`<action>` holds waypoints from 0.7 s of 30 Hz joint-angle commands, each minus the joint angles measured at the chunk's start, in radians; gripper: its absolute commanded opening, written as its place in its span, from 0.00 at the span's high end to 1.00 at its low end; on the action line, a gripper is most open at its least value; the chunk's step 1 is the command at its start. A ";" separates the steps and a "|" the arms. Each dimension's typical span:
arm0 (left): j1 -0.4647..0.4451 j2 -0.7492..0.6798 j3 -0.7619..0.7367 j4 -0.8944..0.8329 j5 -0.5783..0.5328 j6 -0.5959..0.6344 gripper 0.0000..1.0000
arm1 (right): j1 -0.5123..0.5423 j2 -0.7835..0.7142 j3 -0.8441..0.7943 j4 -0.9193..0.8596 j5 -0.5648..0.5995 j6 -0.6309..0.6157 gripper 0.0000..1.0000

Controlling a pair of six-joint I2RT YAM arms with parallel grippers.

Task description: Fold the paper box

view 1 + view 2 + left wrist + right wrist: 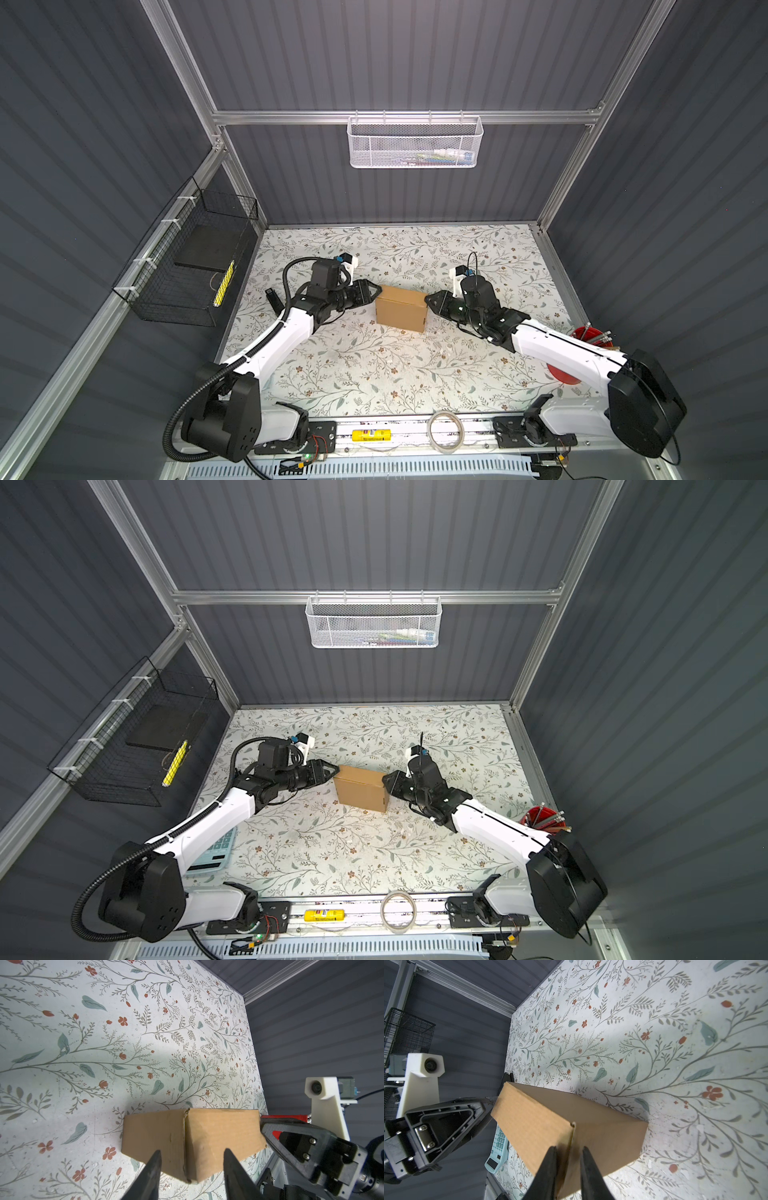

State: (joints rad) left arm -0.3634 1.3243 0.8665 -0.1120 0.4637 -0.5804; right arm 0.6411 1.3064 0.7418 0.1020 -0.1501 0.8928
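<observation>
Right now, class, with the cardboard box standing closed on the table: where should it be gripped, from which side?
Probably squeeze the paper box by its end faces, left end effector and right end effector each from its own side. It is closed: flat faces, no free flap, and likely too wide for one pair of jaws.

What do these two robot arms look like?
The left arm and right arm have white shells and black joints; the left carries a ribbed black hose. The left gripper and right gripper are black and triangular with tapering jaws, each beside a white camera bracket; the right one shows red parts.
</observation>
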 commanded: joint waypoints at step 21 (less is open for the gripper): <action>0.027 0.022 -0.066 0.026 0.001 -0.002 0.62 | -0.001 0.036 0.005 -0.114 0.001 -0.020 0.77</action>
State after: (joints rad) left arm -0.3458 1.3327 0.8223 -0.0727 0.4690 -0.5812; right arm 0.6411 1.3140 0.7502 0.0963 -0.1535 0.8898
